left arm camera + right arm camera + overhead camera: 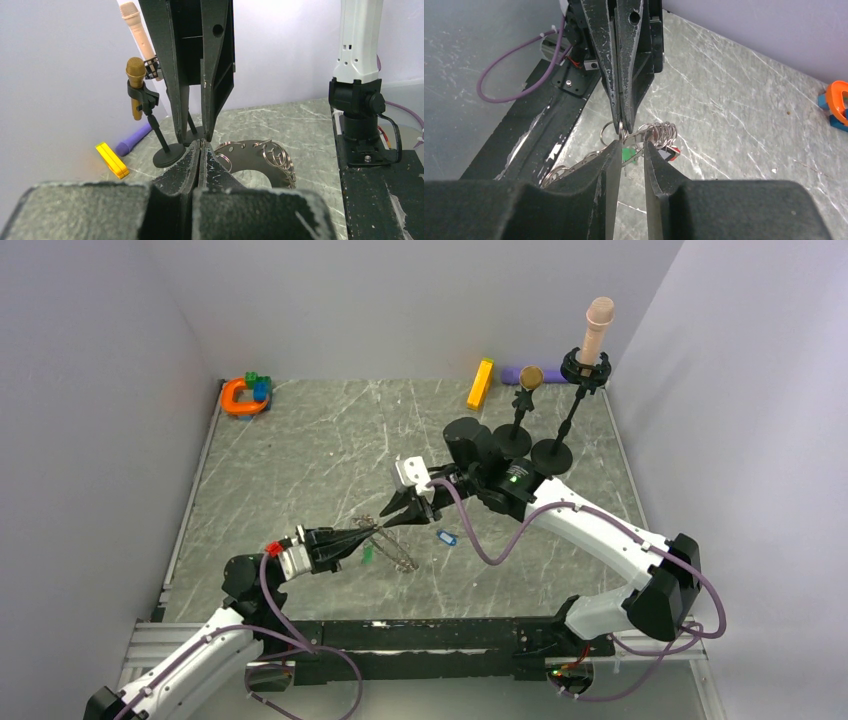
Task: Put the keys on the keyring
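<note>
My left gripper is shut tight, its fingers pressed flat together. It pinches the near edge of the keyring, at one of the small wire loops along the rim, as far as I can tell from the right wrist view. The keyring sits between my two grippers, over the middle of the table and a little toward my side. It tilts away from my left fingertips and down, clear of the tabletop.

My right gripper comes in from the opposite side, tip to tip with the left one. Its fingers stand a little apart with a narrow gap between them, and nothing is clamped there. Through that gap I see a green key lying on the table beyond the keyring's rim. A red key lies on the table near it, below a bunch of wire loops. Both lie loose, apart from the rim.

A blue key lies flat on the table, near the keyring on my right and apart from it.
</note>
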Controlling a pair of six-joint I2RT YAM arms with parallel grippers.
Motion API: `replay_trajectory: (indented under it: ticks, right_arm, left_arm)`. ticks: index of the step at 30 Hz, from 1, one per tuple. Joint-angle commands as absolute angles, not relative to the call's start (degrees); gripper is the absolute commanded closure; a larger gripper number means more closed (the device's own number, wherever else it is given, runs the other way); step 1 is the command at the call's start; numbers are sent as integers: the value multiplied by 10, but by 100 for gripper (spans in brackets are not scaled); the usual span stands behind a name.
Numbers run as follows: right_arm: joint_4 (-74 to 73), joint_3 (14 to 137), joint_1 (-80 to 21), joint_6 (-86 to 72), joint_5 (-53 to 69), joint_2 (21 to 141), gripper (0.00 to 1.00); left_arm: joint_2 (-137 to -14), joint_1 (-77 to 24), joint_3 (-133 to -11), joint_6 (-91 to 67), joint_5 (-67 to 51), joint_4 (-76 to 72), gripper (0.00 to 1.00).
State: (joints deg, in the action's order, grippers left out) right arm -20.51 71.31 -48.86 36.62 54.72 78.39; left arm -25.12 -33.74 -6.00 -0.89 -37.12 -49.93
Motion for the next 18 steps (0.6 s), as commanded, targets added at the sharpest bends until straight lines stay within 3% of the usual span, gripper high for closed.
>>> replay_trajectory:
  ticks: [1, 18]
  right_arm:
    - [-165, 711, -492, 339, 574, 771, 72]
    - [-148, 703, -508, 319, 555, 789, 73]
  left_arm:
    - [-241, -339, -79, -7, -360, -524, 100]
    - [-236, -339, -83, 4, -353, -522, 100]
